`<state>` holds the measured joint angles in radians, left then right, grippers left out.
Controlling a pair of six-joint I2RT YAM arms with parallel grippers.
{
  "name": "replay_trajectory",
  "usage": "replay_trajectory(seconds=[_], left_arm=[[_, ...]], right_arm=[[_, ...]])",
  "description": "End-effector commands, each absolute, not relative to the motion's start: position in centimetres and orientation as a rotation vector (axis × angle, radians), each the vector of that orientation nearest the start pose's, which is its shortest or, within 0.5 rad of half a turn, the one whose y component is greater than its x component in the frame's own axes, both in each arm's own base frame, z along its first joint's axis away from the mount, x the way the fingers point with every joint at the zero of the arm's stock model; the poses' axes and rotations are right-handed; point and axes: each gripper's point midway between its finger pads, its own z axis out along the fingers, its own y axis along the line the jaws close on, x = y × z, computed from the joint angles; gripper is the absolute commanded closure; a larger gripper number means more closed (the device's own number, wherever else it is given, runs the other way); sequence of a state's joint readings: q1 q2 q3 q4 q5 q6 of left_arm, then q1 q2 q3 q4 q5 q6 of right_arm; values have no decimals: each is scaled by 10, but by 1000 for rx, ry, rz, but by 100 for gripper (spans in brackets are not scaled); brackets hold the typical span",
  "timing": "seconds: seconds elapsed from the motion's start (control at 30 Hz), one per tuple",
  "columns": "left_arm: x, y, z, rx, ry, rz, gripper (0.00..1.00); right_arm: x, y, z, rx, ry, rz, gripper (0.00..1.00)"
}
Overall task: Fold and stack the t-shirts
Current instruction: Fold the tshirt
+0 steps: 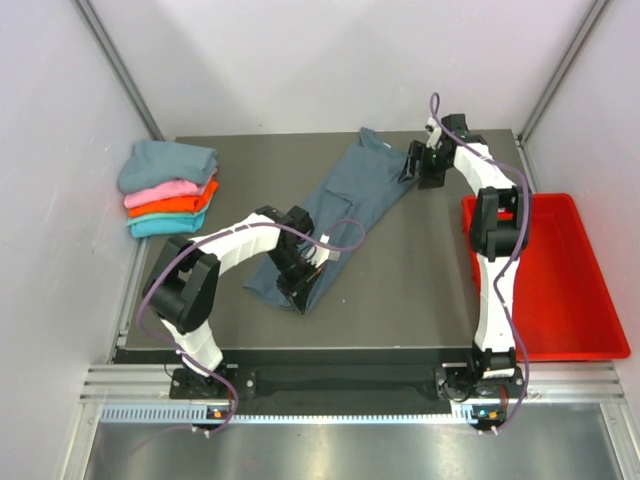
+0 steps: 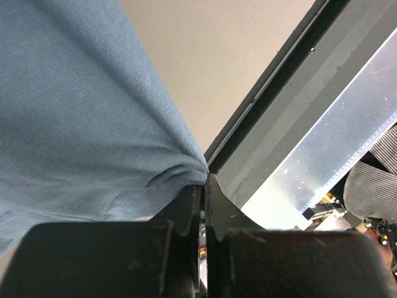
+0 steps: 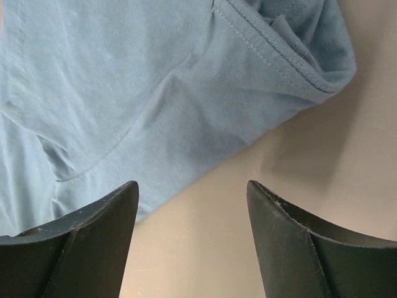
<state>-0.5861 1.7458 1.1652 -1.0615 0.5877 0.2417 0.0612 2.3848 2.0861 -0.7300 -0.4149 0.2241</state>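
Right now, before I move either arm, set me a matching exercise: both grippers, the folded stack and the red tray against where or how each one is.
1. left gripper
2. right gripper
3. folded stack
4. red tray

A. far left corner of the table
B. jaws shut on the blue-grey t-shirt, near end
C. off the table's right edge
D. jaws open, at that shirt's far end

Pairs: 1-B, 2-D, 3-A, 4-C.

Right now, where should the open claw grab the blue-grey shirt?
Probably pinch the blue-grey t-shirt at its far end, on the thick stitched hem beside the open right gripper, coming from the right. That edge looks doubled and slightly raised, and the left gripper clamps the near end.
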Motion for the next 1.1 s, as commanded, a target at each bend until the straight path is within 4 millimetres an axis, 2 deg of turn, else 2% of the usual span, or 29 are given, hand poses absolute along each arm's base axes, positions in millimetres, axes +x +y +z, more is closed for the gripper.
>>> replay_trajectory(seconds=[0.0,0.23,0.4,0.47,0.5,0.6,0.7,0.83,0.97,1.07], left_arm=[[154,-220,78,1267,2905,-996,100],[147,-230,76,1339,2897,-999,100],[135,-232,75,1431,2876,-963,100],[133,-231,74,1453,2872,-948,100],[130,-232,73,1472,2869,-944,100],[125,-240,69,1522,2858,-948,100],[120,-254,67,1604,2828,-945,100],[113,-275,69,1730,2757,-920,100],[93,-289,63,1879,2701,-872,100],[93,-299,58,1920,2685,-850,100]], right_arm=[[556,110,73,102,2536,692,30],[560,107,40,179,2574,714,30],[569,105,30,190,2570,687,33],[576,105,27,189,2557,679,41],[580,105,22,186,2551,681,54],[593,110,26,169,2512,683,78],[602,122,24,145,2489,710,88],[611,141,28,125,2453,757,89],[621,154,33,122,2411,789,90],[631,164,35,134,2374,819,89]])
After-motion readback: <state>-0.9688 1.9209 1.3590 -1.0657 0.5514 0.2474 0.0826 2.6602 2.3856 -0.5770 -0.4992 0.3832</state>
